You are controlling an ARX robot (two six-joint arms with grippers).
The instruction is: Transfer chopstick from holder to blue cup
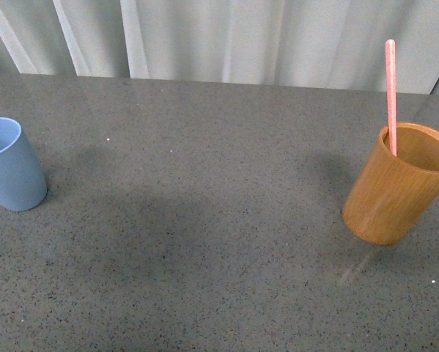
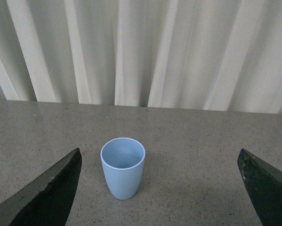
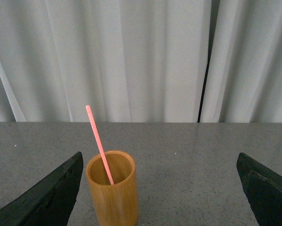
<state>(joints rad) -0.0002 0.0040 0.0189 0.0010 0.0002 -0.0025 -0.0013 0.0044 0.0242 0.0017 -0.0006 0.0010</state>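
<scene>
The pink-red chopstick stands in the orange-brown wooden holder at the right of the grey table; its top rises well above the rim. The blue cup stands upright and empty at the far left edge. Neither arm shows in the front view. In the left wrist view the left gripper is open, and the blue cup stands ahead between its fingers, nearer one of them. In the right wrist view the right gripper is open, with the holder and chopstick ahead, close to one finger.
A grey speckled tabletop stretches between the two cups. White curtains hang behind the table's far edge.
</scene>
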